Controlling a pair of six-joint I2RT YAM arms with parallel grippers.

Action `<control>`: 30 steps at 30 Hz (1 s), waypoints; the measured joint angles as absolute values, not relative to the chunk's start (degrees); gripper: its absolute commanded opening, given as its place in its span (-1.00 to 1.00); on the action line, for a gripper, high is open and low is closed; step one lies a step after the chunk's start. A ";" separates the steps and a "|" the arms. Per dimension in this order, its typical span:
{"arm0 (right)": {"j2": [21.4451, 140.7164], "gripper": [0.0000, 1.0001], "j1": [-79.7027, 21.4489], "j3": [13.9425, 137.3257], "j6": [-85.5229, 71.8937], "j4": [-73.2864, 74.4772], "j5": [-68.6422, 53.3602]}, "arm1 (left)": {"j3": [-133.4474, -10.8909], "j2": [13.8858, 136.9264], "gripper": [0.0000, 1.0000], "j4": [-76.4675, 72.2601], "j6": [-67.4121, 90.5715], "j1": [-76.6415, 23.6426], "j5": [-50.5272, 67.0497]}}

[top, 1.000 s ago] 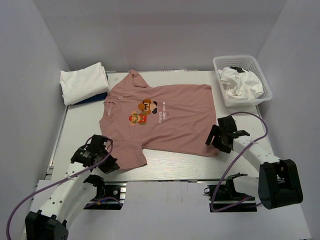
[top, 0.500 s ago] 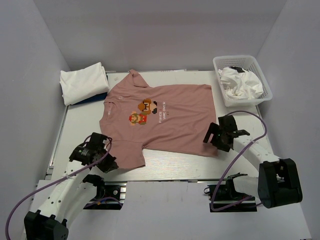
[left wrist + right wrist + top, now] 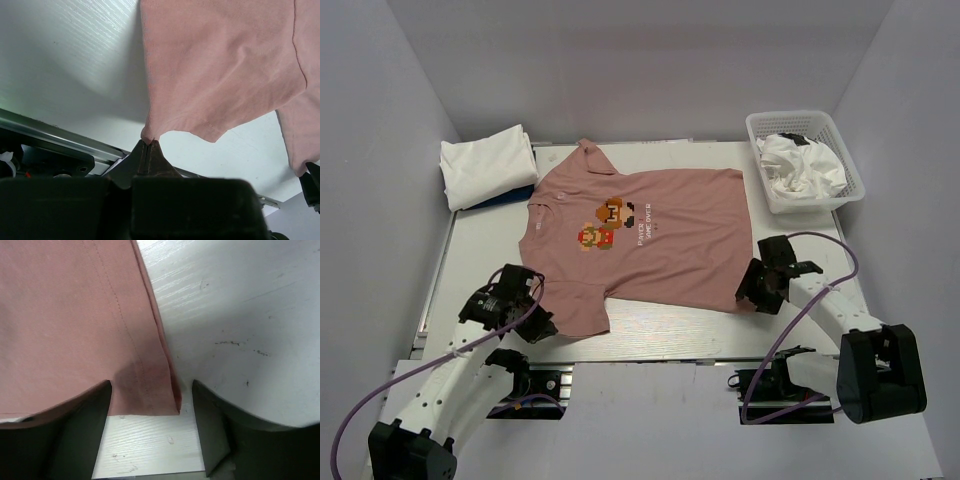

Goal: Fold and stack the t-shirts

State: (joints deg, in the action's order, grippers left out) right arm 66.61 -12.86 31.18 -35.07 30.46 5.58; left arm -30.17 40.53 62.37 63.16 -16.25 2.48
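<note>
A dusty-pink t-shirt [image 3: 650, 235] with a pixel-art print lies spread flat on the table. My left gripper [image 3: 536, 326] is at the shirt's near-left sleeve. In the left wrist view its jaws [image 3: 149, 145] are shut on a pinch of the pink fabric [image 3: 220, 65]. My right gripper [image 3: 756, 290] is at the shirt's near-right hem corner. In the right wrist view it [image 3: 151, 386] stands open, and the pink hem corner [image 3: 150, 390] lies flat on the table between the two fingers, untouched.
Folded white t-shirts [image 3: 488, 165] are stacked at the back left, with a blue edge [image 3: 498, 201] beneath. A white mesh basket [image 3: 790, 116] at the back right holds a crumpled white t-shirt [image 3: 802, 166]. The table's metal front rail [image 3: 60, 142] runs close under the left gripper.
My right gripper has moved slightly toward the near-right hem corner and its jaws have narrowed a little. The left gripper has kept its pinch and barely moved.
</note>
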 measured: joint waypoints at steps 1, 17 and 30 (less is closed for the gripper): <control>66.70 0.12 -12.86 31.16 -35.20 30.55 5.26 | -30.09 40.53 -1.00 62.30 63.02 -16.25 2.46; 67.96 -1.00 -11.27 31.83 -36.38 33.43 7.46 | -28.23 37.74 -1.00 63.05 62.50 -16.25 5.85; 68.07 -1.00 -4.91 32.49 -31.90 35.03 8.25 | -32.23 35.77 -1.00 65.14 60.38 -16.25 7.11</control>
